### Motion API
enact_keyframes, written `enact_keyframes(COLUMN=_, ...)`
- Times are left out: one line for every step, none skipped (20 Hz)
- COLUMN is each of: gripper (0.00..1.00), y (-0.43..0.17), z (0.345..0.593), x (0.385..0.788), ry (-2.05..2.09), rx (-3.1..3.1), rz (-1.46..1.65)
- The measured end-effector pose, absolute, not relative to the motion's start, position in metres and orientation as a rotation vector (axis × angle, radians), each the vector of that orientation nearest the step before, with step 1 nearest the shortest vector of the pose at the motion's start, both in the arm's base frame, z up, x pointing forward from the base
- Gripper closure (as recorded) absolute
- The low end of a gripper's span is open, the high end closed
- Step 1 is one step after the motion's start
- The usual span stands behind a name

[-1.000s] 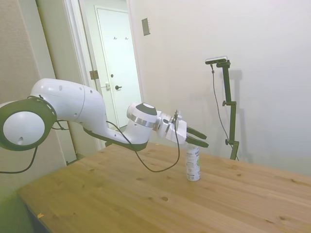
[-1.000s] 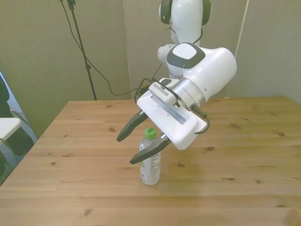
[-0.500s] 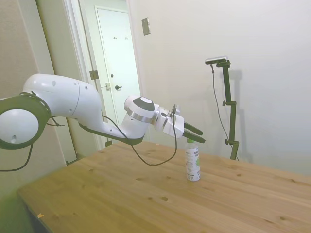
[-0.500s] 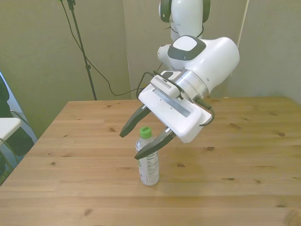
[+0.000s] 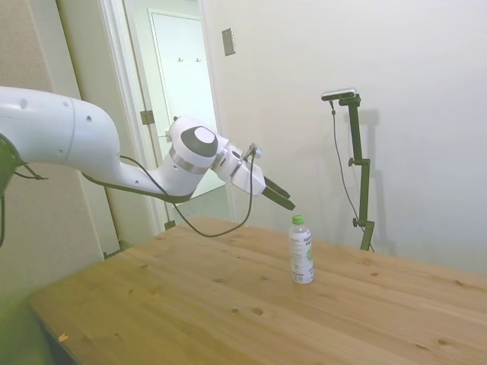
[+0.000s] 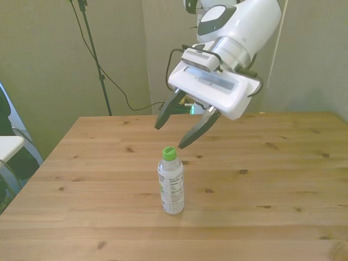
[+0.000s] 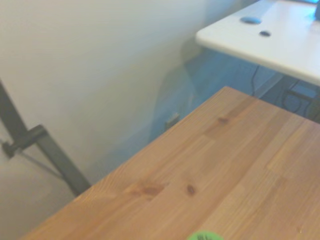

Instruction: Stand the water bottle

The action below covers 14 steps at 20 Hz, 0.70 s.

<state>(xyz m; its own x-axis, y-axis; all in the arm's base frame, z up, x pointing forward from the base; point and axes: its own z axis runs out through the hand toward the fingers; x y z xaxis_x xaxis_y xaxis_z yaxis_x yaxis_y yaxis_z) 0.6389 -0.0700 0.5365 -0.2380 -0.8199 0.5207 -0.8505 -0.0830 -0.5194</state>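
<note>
The water bottle [image 5: 301,250] [image 6: 171,181] stands upright on the wooden table [image 5: 190,296] [image 6: 272,179], clear plastic with a green cap and a white label. My gripper [image 5: 284,201] [image 6: 169,136] hangs open in the air above and behind the bottle, touching nothing. A gap separates its dark fingertips from the cap. In the wrist view only a sliver of the green cap [image 7: 205,236] shows at the picture's edge, over bare table boards [image 7: 225,165].
A white desk [image 7: 270,35] with small dark items stands beyond the table's edge in the wrist view. A wall lies close behind the table in the side view, and a door [image 5: 183,114] stands behind the arm.
The gripper has lifted up and drawn back from the bottle, its fingers leaving the cap's sides. The bottle stays standing where it was.
</note>
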Motion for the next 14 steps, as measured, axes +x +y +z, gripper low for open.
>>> enact_keyframes(gripper=0.00, y=-0.067, z=0.539, x=0.629, ry=-2.083, rx=1.973, rz=1.201)
enact_keyframes(gripper=0.00, y=-0.063, z=0.539, x=0.619, ry=-2.067, rx=2.027, rz=1.151)
enact_keyframes(gripper=0.00, y=-0.058, z=0.538, x=0.609, ry=-2.050, rx=2.081, rz=1.100)
enact_keyframes(gripper=0.00, y=-0.053, z=0.535, x=0.600, ry=-2.028, rx=2.137, rz=1.048)
enact_keyframes(gripper=0.00, y=-0.047, z=0.532, x=0.591, ry=-2.004, rx=2.193, rz=0.997)
enact_keyframes(gripper=0.00, y=-0.039, z=0.529, x=0.582, ry=-1.980, rx=2.248, rz=0.944)
enact_keyframes(gripper=0.00, y=-0.032, z=0.525, x=0.574, ry=-1.955, rx=2.303, rz=0.885)
enact_keyframes(gripper=0.00, y=-0.026, z=0.522, x=0.566, ry=-1.926, rx=2.357, rz=0.823)
enact_keyframes(gripper=0.00, y=-0.020, z=0.519, x=0.559, ry=-1.895, rx=2.407, rz=0.760)
enact_keyframes(gripper=0.00, y=-0.015, z=0.516, x=0.552, ry=-1.863, rx=2.452, rz=0.696)
enact_keyframes(gripper=0.00, y=-0.011, z=0.514, x=0.546, ry=-1.828, rx=2.497, rz=0.632)
enact_keyframes(gripper=0.00, y=-0.007, z=0.512, x=0.541, ry=-1.789, rx=2.540, rz=0.562)
enact_keyframes(gripper=0.00, y=-0.003, z=0.510, x=0.536, ry=-1.752, rx=2.577, rz=0.497)
enact_keyframes(gripper=0.00, y=0.001, z=0.507, x=0.532, ry=-1.711, rx=2.610, rz=0.433)
